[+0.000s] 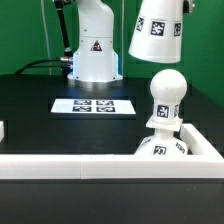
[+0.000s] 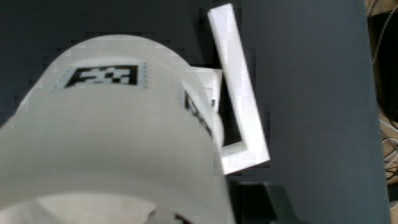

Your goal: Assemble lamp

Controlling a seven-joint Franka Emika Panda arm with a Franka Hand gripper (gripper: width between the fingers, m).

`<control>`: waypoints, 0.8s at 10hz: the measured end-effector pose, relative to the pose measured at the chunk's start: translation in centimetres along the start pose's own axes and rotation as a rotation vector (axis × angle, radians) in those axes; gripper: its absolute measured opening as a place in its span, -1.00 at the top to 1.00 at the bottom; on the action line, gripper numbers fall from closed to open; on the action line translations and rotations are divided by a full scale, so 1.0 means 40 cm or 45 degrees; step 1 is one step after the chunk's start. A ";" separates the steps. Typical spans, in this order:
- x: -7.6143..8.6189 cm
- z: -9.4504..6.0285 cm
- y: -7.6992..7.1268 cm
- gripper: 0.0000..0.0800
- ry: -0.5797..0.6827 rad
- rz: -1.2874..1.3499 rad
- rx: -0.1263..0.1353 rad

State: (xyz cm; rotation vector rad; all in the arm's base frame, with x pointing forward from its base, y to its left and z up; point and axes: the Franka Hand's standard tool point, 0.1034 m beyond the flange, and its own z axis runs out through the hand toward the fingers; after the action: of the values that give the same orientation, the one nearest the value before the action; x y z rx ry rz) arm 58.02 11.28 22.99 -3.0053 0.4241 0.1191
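Two parts joined already, one riding in the air: the shade comes last.

In the exterior view the shade (image 1: 160, 30) hangs high, tilted, above and slightly toward the exterior view's left of the bulb (image 1: 166, 93), which stands upright on the base (image 1: 165, 147) against the white wall (image 1: 100, 164). The gripper (image 2: 178, 215) barely shows in the wrist view, behind the shade (image 2: 107, 130) filling the frame; it presumably holds the shade, though its fingers are hidden. Next, I judge, the shade must be levelled, centred over the bulb and lowered straight. The marker board (image 1: 93, 105) lies well apart.
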 end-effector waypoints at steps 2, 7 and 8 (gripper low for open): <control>0.019 0.045 -0.028 0.89 0.005 -0.022 -0.011; 0.042 0.163 -0.036 0.89 0.052 -0.064 -0.024; 0.049 0.193 -0.032 0.89 0.060 -0.083 -0.030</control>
State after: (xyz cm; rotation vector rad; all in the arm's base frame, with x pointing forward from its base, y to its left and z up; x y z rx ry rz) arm 59.78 12.85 15.29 -3.0468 0.3308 0.0480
